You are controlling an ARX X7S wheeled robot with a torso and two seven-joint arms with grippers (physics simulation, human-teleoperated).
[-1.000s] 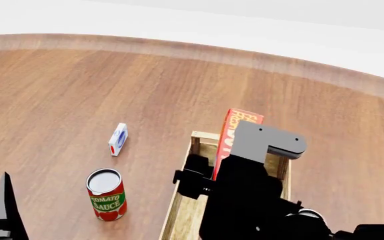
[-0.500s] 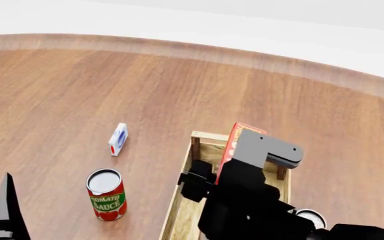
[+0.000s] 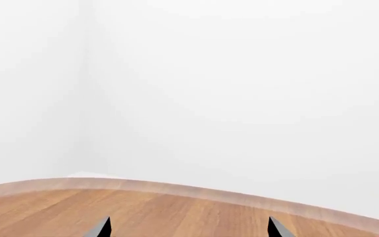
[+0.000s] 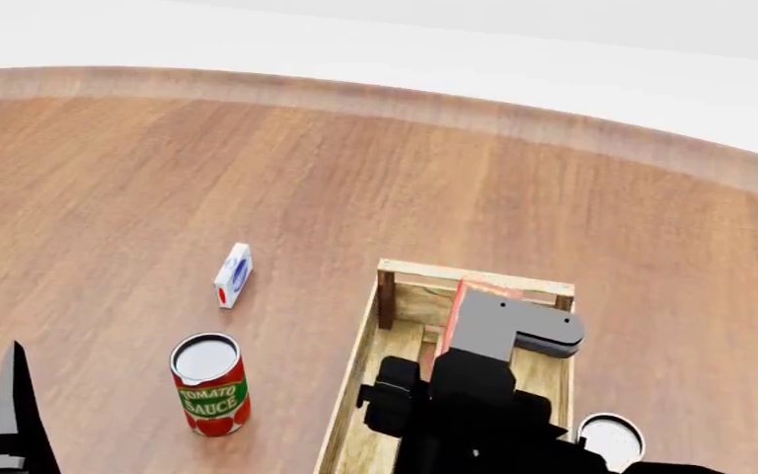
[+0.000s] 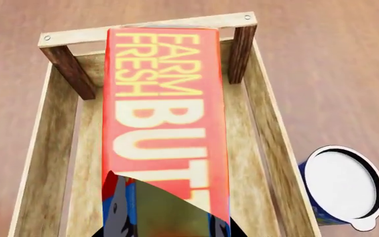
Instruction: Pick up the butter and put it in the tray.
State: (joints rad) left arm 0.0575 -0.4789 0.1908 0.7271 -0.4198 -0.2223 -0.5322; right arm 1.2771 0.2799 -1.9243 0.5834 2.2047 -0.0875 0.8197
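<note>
The right gripper point(image 4: 465, 341) hangs over the long pale-wood slatted tray point(image 4: 386, 341), its fingers clamped on the red rectangular butter carton point(image 5: 166, 113) with the yellow and white "FARM FRESH BUTTER" lettering. In the right wrist view the carton runs lengthwise straight out from between the fingers point(image 5: 114, 217), its far end reaching toward the tray's far wall between the two darker corner posts, its near end gripped at the cow picture. In the head view only a thin red edge of the carton point(image 4: 485, 289) peeks out beyond the grey arm. A white-topped blue can point(image 5: 344, 185) stands just beside the tray's outer wall. Out on the wooden surface point(image 4: 221, 168), a tomato sauce can point(image 4: 209, 384) and a small white box point(image 4: 233, 276) stand apart from the tray. The left gripper point(image 3: 188, 228) shows just two dark fingertips, spread wide, holding nothing.
</note>
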